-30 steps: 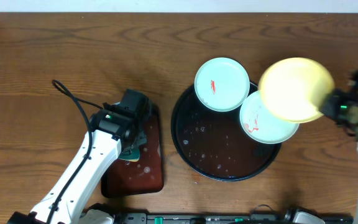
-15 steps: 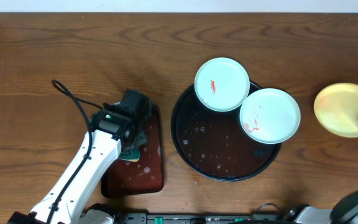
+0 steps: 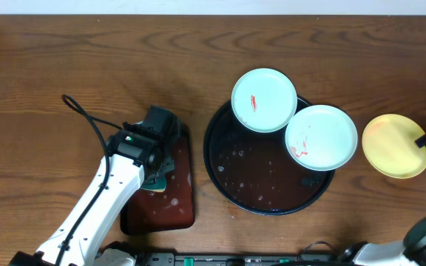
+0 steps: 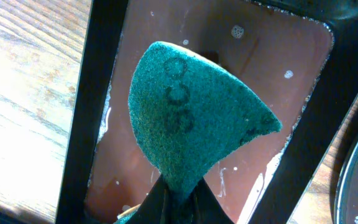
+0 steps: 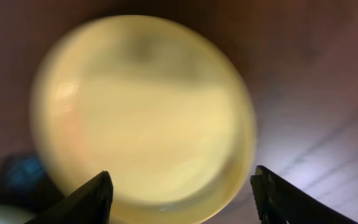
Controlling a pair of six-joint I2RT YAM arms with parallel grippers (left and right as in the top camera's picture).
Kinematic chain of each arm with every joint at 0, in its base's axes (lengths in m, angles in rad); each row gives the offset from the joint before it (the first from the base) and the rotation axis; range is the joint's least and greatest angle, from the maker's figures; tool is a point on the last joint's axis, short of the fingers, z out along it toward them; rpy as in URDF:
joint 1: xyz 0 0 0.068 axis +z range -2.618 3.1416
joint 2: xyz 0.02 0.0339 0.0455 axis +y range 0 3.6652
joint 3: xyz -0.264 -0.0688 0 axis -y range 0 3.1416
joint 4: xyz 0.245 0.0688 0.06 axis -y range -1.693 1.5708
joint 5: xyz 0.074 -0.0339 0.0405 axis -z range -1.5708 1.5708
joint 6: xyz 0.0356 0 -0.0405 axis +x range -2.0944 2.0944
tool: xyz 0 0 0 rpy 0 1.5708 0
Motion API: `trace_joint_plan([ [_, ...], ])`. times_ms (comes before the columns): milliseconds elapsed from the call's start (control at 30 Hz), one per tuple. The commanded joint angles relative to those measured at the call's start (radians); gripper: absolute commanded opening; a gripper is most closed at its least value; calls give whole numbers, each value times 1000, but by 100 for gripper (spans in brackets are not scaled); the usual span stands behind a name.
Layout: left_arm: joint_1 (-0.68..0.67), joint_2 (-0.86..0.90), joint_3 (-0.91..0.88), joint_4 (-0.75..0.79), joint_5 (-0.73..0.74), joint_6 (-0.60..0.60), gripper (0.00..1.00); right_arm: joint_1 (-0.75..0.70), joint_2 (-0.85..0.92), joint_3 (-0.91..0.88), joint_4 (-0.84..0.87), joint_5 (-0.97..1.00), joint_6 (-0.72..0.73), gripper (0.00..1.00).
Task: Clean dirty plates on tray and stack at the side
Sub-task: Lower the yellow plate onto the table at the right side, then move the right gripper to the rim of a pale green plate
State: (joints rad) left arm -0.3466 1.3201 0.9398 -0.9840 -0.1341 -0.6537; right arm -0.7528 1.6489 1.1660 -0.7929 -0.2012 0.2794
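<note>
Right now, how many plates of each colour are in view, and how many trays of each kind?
Mint-white plates: 2
Yellow plate: 1
Round black tray: 1
Brown rectangular tray: 1
Total: 5

yellow plate (image 5: 145, 115): blurred in the right wrist view, so marks on its surface cannot be read; one finger of the right claw (image 5: 182, 190) covers a bit of its lower rim.
right claw, overhead: cut off by the right edge; only a dark part shows.
left claw (image 4: 176, 202): only the tips show, at the bottom edge of the left wrist view; overhead, the left arm (image 3: 98, 203) covers it.
sponge (image 4: 191, 118): lower end hidden between those tips.
brown tray (image 4: 272, 87): near end cut off; overhead, partly under the left arm.
black tray (image 3: 265, 185): upper right part hidden under the upper mint plate (image 3: 264, 100) and the right mint plate (image 3: 321, 137).
</note>
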Motion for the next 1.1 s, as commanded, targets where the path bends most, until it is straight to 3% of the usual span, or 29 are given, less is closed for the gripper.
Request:
trace_joint_plan([
  [0,6,-1,-4,-4,-8,7,8,49,-119,16,-4,-231,-72,64],
  [100,6,-1,-4,-3,-8,7,8,137,-189,16,-38,-232,-103,56],
  [167,6,-1,-4,-2,-8,8,8,219,-215,16,-79,-178,-113,60],
  [267,6,-1,-4,-2,-8,11,8,367,-210,11,-135,-19,-143,60],
  [467,6,-1,-4,-1,-8,10,7,591,-122,-55,-32,371,-120,47],
  [567,6,-1,-4,-2,-8,10,8,624,-55,-63,21,459,-120,42],
  [767,6,-1,-4,-2,-8,10,8,622,67,-63,78,397,-119,37],
  [967,6,-1,-4,-2,-8,10,8,622,108,-63,27,358,-120,1],
  [1067,6,-1,-4,-2,-8,10,8,622,61,-62,-6,357,-119,1],
])
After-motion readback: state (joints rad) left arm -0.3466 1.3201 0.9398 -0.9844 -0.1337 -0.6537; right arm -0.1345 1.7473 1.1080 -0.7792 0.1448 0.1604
